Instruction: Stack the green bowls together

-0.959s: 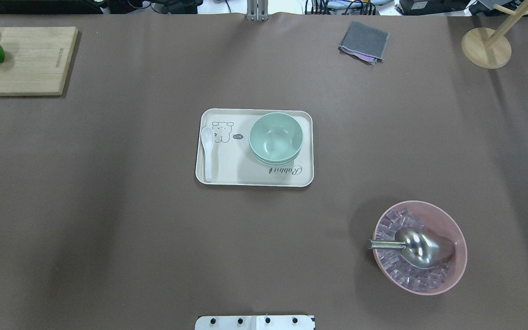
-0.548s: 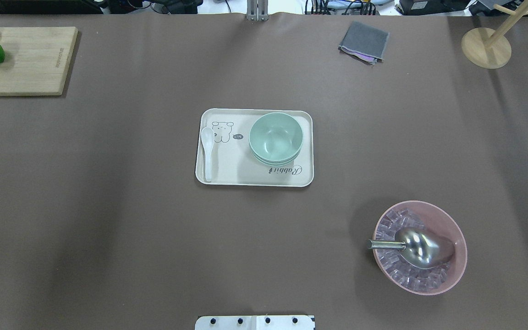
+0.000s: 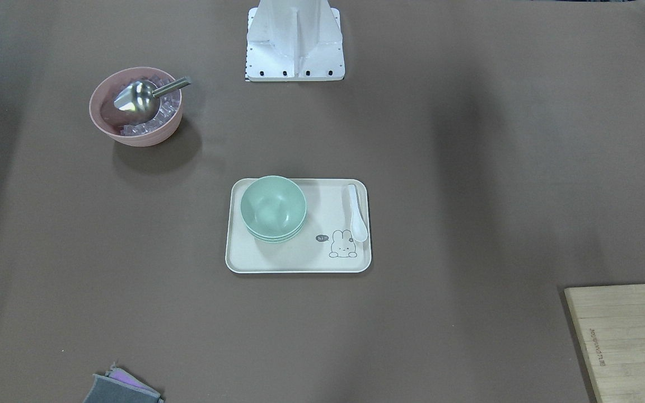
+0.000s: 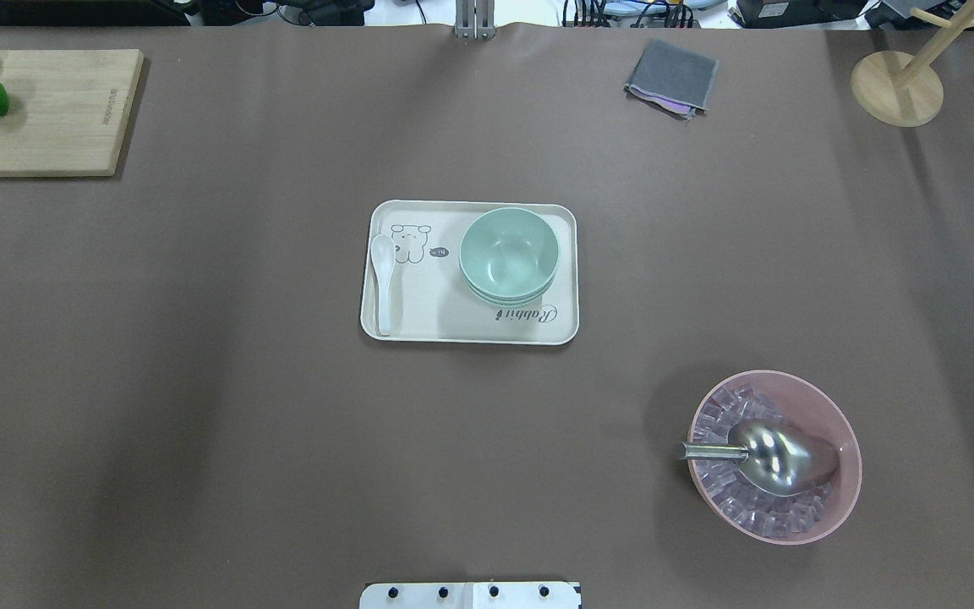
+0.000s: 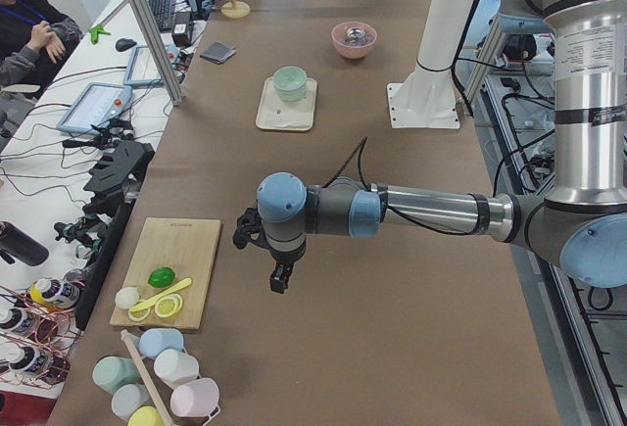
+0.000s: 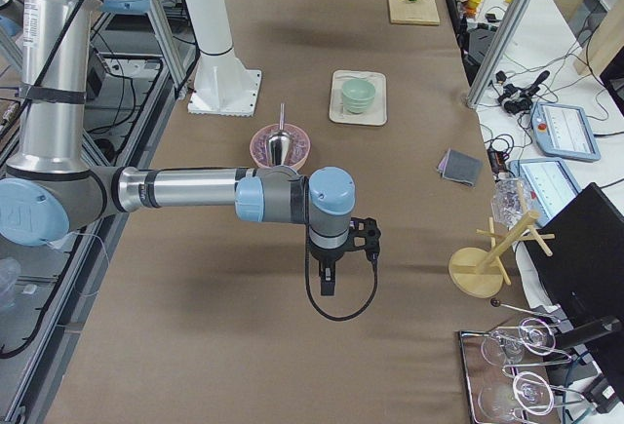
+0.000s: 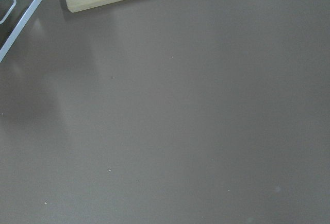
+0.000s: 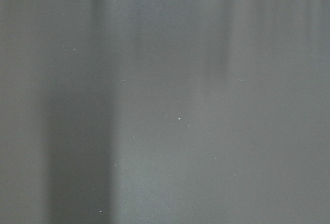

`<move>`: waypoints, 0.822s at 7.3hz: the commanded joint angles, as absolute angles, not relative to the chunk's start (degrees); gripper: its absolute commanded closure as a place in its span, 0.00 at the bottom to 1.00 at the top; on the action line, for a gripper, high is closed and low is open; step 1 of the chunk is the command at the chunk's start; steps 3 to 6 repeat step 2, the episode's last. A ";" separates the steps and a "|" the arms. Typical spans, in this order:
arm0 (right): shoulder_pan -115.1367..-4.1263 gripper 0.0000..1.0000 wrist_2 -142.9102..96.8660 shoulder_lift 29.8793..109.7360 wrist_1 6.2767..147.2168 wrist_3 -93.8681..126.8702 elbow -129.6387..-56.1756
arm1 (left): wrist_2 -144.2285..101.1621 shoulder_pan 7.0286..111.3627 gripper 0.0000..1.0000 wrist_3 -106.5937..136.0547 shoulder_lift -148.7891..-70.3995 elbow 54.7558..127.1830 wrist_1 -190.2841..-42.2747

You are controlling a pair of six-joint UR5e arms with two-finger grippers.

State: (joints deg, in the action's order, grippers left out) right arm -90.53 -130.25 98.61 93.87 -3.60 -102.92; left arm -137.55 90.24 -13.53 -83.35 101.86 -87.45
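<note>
The green bowls [image 4: 509, 255] sit nested in one stack on the right half of a cream tray [image 4: 419, 326] at mid table. The stack also shows in the front-facing view [image 3: 273, 208], the left view [image 5: 289, 82] and the right view [image 6: 358, 94]. My left gripper [image 5: 279, 279] hangs over bare table far off to the left, near the cutting board. My right gripper [image 6: 328, 283] hangs over bare table far off to the right. Both show only in the side views, so I cannot tell whether they are open or shut.
A white spoon [image 4: 383, 283] lies on the tray's left side. A pink bowl [image 4: 834, 414] with ice cubes and a metal scoop [image 4: 770, 457] stands at the near right. A wooden cutting board [image 4: 56, 110] with fruit is far left, a grey cloth [image 4: 671, 76] and wooden stand [image 4: 896, 87] far right.
</note>
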 commanded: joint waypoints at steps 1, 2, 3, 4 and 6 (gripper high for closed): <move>-90.53 0.00 -130.25 98.61 93.87 -3.60 -102.92 | -137.55 90.26 0.01 -13.54 -83.32 101.78 -87.45; -90.53 0.00 -130.25 98.61 93.87 -3.60 -102.92 | -137.55 90.26 0.01 -13.54 -83.32 101.78 -87.45; -90.53 0.00 -130.25 98.61 93.87 -3.60 -102.92 | -137.55 90.26 0.01 -13.54 -83.32 101.78 -87.45; -90.53 0.00 -130.25 98.61 93.87 -3.60 -102.92 | -137.55 90.26 0.01 -13.54 -83.32 101.78 -87.45; -90.53 0.00 -130.25 98.61 93.87 -3.60 -102.92 | -137.55 90.26 0.01 -13.54 -83.32 101.78 -87.45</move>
